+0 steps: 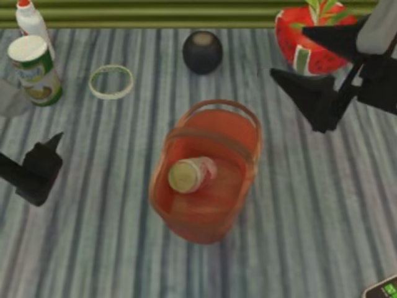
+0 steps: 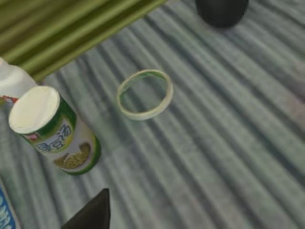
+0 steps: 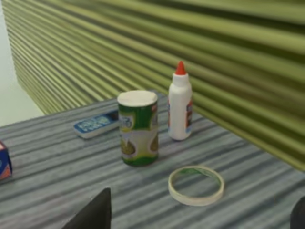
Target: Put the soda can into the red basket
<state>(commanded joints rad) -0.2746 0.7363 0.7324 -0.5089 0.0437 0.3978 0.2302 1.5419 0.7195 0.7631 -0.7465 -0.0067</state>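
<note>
The orange-red basket [image 1: 243, 134] stands at the middle of the table in the top view, its arched handle across the far end. The soda can [image 1: 189, 174] lies inside it on the slatted bottom, with its pale gold top turned toward the near left. My right gripper [image 1: 287, 52] hangs open and holds nothing, up and to the right of the basket, near the watermelon pot. My left gripper [image 1: 49, 166] sits open at the table's left edge, well clear of the basket. Neither wrist view shows the can or the basket.
A green-white canister [image 1: 35, 69], a glue bottle [image 1: 31, 22] and a tape ring [image 1: 111, 81] stand at the far left. A black round pot [image 1: 202, 51] is behind the basket, and a watermelon pot [image 1: 304, 43] is at the far right. A dark device [image 1: 384, 288] lies at the near right corner.
</note>
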